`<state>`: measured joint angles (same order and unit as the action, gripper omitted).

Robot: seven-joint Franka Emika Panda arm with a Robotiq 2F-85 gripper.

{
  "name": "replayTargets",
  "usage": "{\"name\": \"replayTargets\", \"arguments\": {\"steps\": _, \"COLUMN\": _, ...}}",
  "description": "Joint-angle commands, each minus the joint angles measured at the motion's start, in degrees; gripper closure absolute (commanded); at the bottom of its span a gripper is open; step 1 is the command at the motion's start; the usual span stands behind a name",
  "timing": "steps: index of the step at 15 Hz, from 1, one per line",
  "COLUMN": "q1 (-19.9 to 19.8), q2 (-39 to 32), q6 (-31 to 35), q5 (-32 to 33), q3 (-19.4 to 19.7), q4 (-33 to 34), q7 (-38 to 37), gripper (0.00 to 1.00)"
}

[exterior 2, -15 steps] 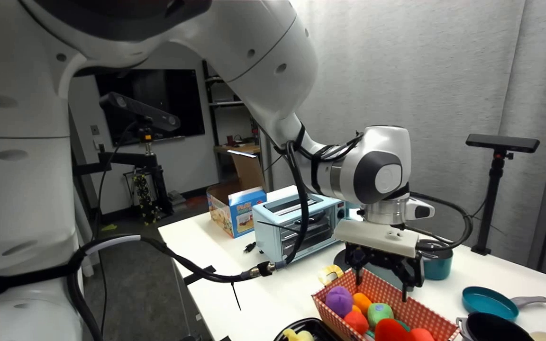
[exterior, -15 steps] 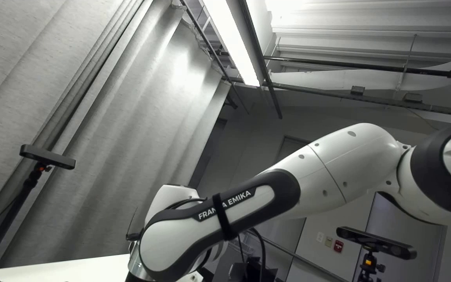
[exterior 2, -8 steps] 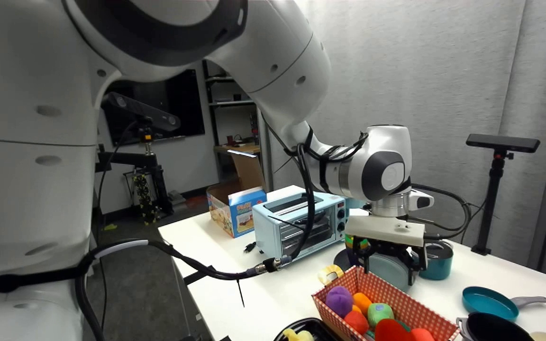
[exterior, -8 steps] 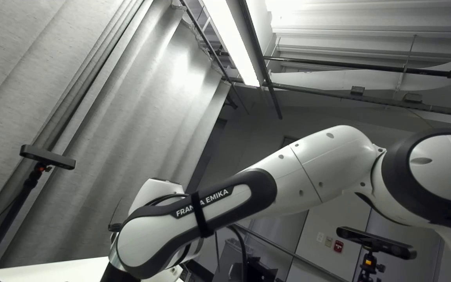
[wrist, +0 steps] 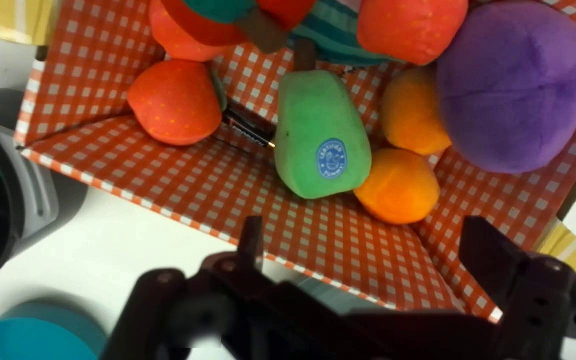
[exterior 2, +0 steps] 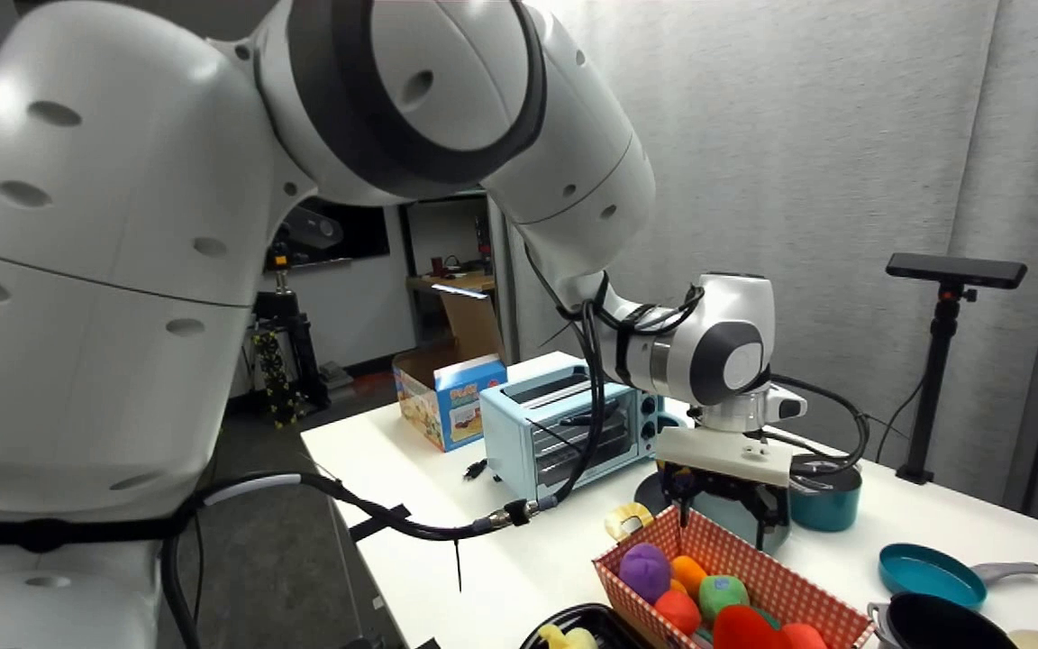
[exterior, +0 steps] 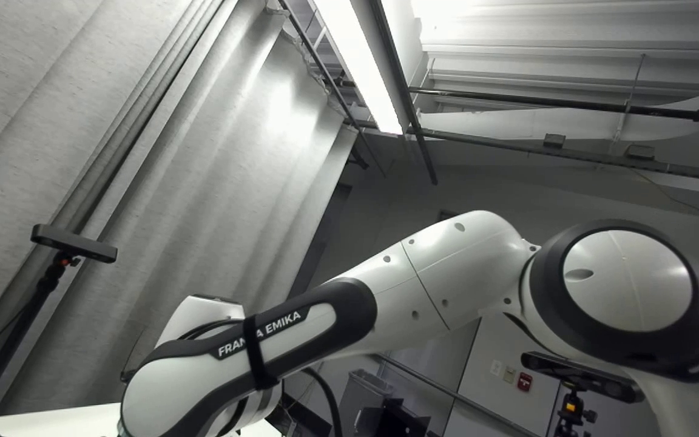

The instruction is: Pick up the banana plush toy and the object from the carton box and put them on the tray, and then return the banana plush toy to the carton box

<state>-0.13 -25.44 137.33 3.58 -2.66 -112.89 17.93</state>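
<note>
The carton box (exterior 2: 780, 586), red-checked with yellow handles, holds several plush fruits; it fills much of the wrist view (wrist: 208, 185). In the wrist view a green plush (wrist: 323, 135), an orange plush (wrist: 398, 187) and a purple plush (wrist: 518, 87) lie in it. A thin black battery-like object (wrist: 248, 125) lies on its floor beside the green plush. A yellow plush (exterior 2: 566, 638), seemingly the banana plush toy, lies on the black tray (exterior 2: 605, 617), cut by the frame's edge. My gripper (exterior 2: 722, 532) is open and empty above the box's far side; it shows in the wrist view (wrist: 363, 222).
A light-blue toaster oven (exterior 2: 564, 433) and a printed blue box (exterior 2: 451, 406) stand farther back. A teal pot (exterior 2: 830, 496), a teal pan (exterior 2: 929, 575) and a black pot (exterior 2: 942, 622) stand beyond the box. A cable hangs along the arm.
The gripper moved back from over the box towards its far side, then slightly lower, and stayed open. The arm's upper links swung noticeably. The plush toys and tray have not moved.
</note>
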Motion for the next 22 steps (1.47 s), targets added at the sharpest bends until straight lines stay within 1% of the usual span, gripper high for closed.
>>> {"name": "replayTargets", "arguments": {"steps": 1, "q1": -1.3, "q2": -3.9, "q6": -2.1, "q5": -2.4, "q3": -1.1, "q4": 4.2, "q7": 0.0, "gripper": 0.0}}
{"name": "replayTargets", "arguments": {"steps": 5, "q1": -1.3, "q2": -5.0, "q6": -1.9, "q5": -2.6, "q3": -0.3, "q4": 3.7, "q7": -1.9, "gripper": 0.0}}
{"name": "replayTargets", "arguments": {"steps": 10, "q1": -2.5, "q2": -6.8, "q6": -2.7, "q5": -3.3, "q3": -0.4, "q4": 4.5, "q7": -2.1, "gripper": 0.0}}
{"name": "replayTargets", "arguments": {"steps": 12, "q1": -3.3, "q2": -8.3, "q6": -3.7, "q5": -4.1, "q3": -0.8, "q4": 5.8, "q7": -1.2, "gripper": 0.0}}
{"name": "replayTargets", "arguments": {"steps": 16, "q1": -3.6, "q2": -11.3, "q6": -6.7, "q5": -4.6, "q3": -0.9, "q4": 9.2, "q7": -1.2, "gripper": 0.0}}
{"name": "replayTargets", "arguments": {"steps": 17, "q1": -3.6, "q2": -11.9, "q6": -7.5, "q5": -4.6, "q3": -0.9, "q4": 10.0, "q7": -1.3, "gripper": 0.04}}
{"name": "replayTargets", "arguments": {"steps": 18, "q1": -3.6, "q2": -12.5, "q6": -8.2, "q5": -4.6, "q3": -0.8, "q4": 10.8, "q7": -1.4, "gripper": 0.23}}
{"name": "replayTargets", "arguments": {"steps": 19, "q1": -3.6, "q2": -13.0, "q6": -8.7, "q5": -4.6, "q3": -0.7, "q4": 11.5, "q7": -1.6, "gripper": 0.28}}
{"name": "replayTargets", "arguments": {"steps": 20, "q1": -3.5, "q2": -13.4, "q6": -9.2, "q5": -4.6, "q3": -0.7, "q4": 12.2, "q7": -1.7, "gripper": 0.31}}
{"name": "replayTargets", "arguments": {"steps": 21, "q1": -3.5, "q2": -13.7, "q6": -9.6, "q5": -4.5, "q3": -0.6, "q4": 12.7, "q7": -1.8, "gripper": 0.38}}
{"name": "replayTargets", "arguments": {"steps": 22, "q1": -3.5, "q2": -14.0, "q6": -9.9, "q5": -4.5, "q3": -0.6, "q4": 13.1, "q7": -1.9, "gripper": 0.47}}
